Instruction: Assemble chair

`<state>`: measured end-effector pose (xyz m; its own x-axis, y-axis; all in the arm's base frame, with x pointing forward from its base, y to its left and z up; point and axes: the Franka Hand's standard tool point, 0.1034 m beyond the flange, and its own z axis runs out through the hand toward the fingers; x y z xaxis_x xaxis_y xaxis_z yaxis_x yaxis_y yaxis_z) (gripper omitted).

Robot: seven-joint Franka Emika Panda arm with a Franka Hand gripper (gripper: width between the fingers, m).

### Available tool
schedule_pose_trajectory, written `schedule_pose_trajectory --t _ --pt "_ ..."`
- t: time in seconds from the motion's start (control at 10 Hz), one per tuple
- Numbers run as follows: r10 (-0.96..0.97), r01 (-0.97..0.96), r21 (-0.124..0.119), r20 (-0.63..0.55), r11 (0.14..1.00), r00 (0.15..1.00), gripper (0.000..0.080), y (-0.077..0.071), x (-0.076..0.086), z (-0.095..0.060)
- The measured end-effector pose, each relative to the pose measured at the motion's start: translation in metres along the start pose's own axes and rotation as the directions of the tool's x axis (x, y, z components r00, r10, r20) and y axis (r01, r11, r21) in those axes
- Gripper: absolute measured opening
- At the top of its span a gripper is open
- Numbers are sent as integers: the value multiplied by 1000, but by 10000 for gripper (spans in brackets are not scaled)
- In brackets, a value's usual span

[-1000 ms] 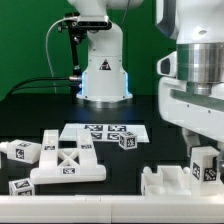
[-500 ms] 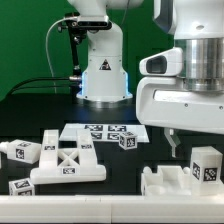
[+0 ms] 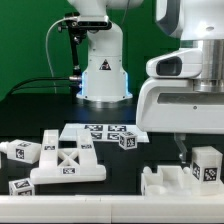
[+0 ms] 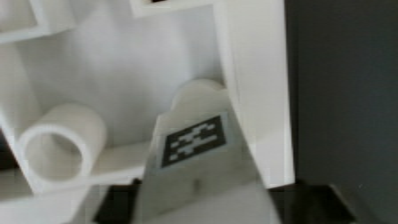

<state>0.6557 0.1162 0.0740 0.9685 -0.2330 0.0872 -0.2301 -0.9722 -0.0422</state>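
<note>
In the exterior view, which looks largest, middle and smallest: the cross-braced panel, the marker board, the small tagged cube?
1. cross-braced panel, though it lies nearer the camera
2. marker board, wider but a thin strip, so nearly equal
3. small tagged cube, clearly smallest

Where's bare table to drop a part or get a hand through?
Free: the dark table between robot base and marker board; also the gap between cross-braced panel and bracket slab. Crowded: the exterior view's right, with the fingers over that slab and the tagged block.
</note>
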Motion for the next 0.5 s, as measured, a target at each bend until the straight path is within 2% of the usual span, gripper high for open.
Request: schedule_pose_trajectory --t 0.1,0.3,0.4,0.5 --pt "107 -107 -1 1 994 994 282 1 0 0" --pt "233 -233 2 -3 973 973 284 1 1 1" --pt "339 -339 11 -9 941 941 284 3 1 1" --pt "503 -503 9 -9 864 864 284 4 1 1"
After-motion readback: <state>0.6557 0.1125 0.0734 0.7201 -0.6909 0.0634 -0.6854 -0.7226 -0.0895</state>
